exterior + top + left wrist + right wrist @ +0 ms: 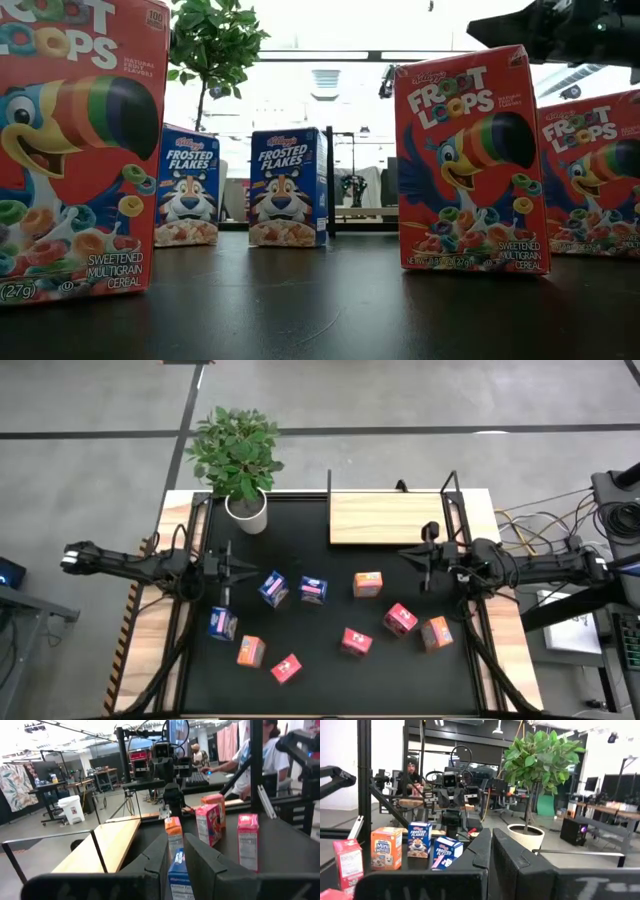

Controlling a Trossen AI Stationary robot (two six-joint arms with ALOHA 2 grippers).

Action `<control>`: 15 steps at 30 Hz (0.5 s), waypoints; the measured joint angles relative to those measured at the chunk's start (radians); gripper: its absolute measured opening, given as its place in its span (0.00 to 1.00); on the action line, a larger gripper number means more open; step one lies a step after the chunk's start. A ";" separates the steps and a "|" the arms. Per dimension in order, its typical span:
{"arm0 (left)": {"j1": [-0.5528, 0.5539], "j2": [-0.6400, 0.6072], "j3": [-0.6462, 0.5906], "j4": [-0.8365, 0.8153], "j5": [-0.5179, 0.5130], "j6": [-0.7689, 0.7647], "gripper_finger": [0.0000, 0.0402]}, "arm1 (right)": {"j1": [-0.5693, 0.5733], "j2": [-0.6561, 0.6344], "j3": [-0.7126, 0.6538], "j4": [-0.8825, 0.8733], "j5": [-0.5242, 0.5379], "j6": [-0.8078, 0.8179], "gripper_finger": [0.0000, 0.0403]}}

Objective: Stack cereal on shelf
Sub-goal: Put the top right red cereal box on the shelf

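We judge nothing is started: nine boxes [313, 590] lie scattered on the tabletop [300, 530], shelf [385, 517] bare. Left pincer [236, 568] and right pincer [408, 554] hover closed, empty. Next we'd open over one box.

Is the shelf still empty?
Empty. The high view shows the shelf bare, with all nine cereal boxes down on the black table.

high: overhead, down | low: tabletop level | wrists: face each other
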 joint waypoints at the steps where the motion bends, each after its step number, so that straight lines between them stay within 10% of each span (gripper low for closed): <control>1: 0.000 0.000 0.001 0.008 -0.004 -0.010 0.11 | 0.000 0.009 0.019 -0.034 0.000 0.010 0.02; 15: -0.001 0.077 0.021 0.067 -0.037 -0.030 0.11 | 0.010 0.307 0.410 -0.685 0.003 0.105 0.02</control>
